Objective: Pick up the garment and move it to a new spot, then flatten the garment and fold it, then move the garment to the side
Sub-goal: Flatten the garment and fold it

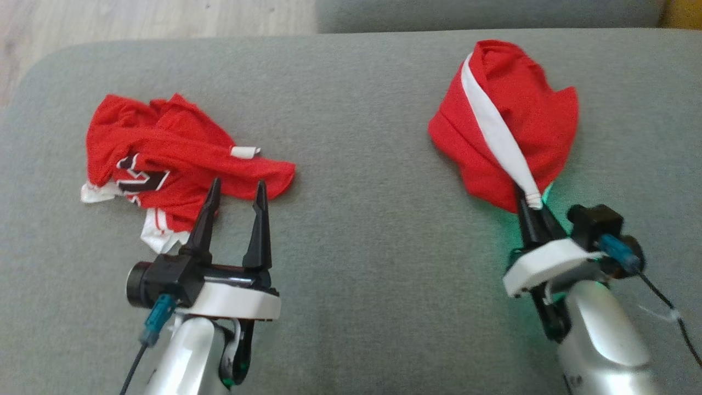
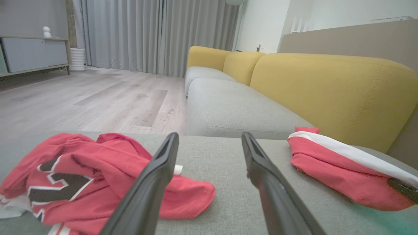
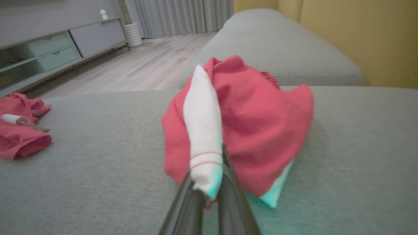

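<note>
Garment (image 1: 510, 126) caught by its white band, on the right side of the grey cushion (image 1: 362, 230).
Closed tight on the band's striped end, the right fingers (image 1: 531, 225) have their tips beside red cloth. The bunched heap hides what kind of garment it is, and a green glow tints its near hem. The left fingers (image 1: 259, 225) stand wide and empty at the edge of a second crumpled red jersey (image 1: 164, 148); contact is unclear, and its black print is folded beyond reading.
</note>
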